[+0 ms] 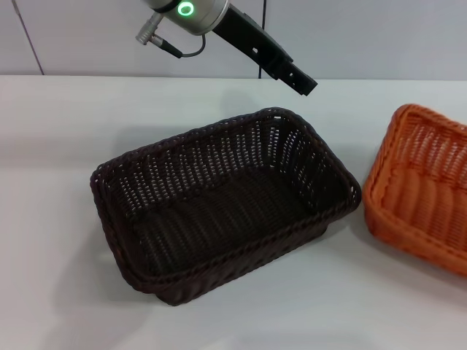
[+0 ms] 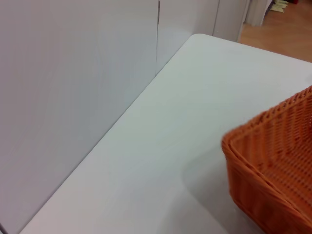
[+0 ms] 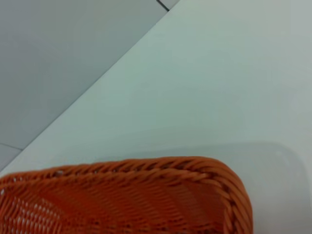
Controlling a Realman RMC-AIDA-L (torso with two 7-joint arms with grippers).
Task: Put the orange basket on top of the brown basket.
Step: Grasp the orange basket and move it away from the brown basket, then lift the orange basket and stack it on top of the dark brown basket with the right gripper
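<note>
Your white table point(image 1: 66, 146) runs back to a pale grey wall point(image 1: 365, 36). The brown basket point(image 1: 226, 204) sits mid-table with nothing in it. The orange basket point(image 1: 427, 189) stands apart at its 3 o'clock, cut off by the frame edge. The left gripper point(image 1: 295, 76) hangs at 12 o'clock above the brown basket; you cannot tell its finger state.

Brown basket point(image 1: 226, 204) at mid counter point(image 1: 58, 131), upright. Orange basket point(image 1: 423, 193) on the same counter to its right, just beside but apart, running off the right edge. Left end effector point(image 1: 295, 76) above and behind the brown basket's far rim.
</note>
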